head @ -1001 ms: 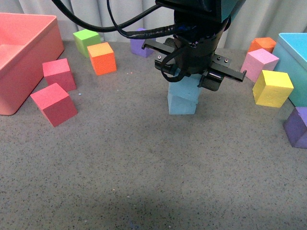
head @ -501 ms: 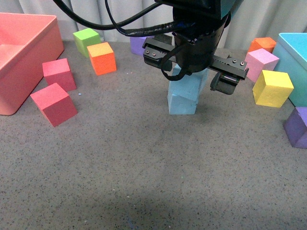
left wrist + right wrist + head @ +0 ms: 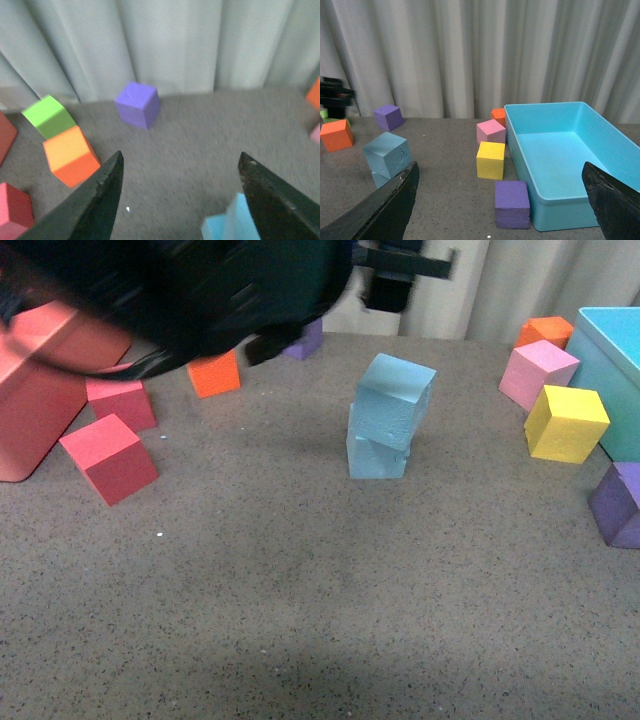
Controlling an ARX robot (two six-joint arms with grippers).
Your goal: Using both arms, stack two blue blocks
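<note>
Two sky-blue blocks stand stacked mid-table. The upper blue block (image 3: 393, 400) sits turned askew on the lower blue block (image 3: 375, 455). Neither gripper touches them. The left arm (image 3: 200, 290) is a blurred black mass high at the back left. The left gripper (image 3: 181, 155) is open and empty, above and behind the stack, and a blue corner (image 3: 230, 225) shows near one finger. The right gripper (image 3: 500, 167) is open and empty, well off to the right of the stack (image 3: 387, 152). It does not show in the front view.
A turquoise bin (image 3: 612, 330) stands at the right, with pink (image 3: 538, 372), yellow (image 3: 566, 422), orange (image 3: 545, 332) and purple (image 3: 620, 502) cubes beside it. A pink-red bin (image 3: 40, 410), two red cubes (image 3: 105, 455), an orange cube (image 3: 215, 375) and a purple cube (image 3: 137, 104) are at the left and back.
The left gripper has risen off the stack and swung up and to the left, now blurred. The upper blue block stays on the lower one.
</note>
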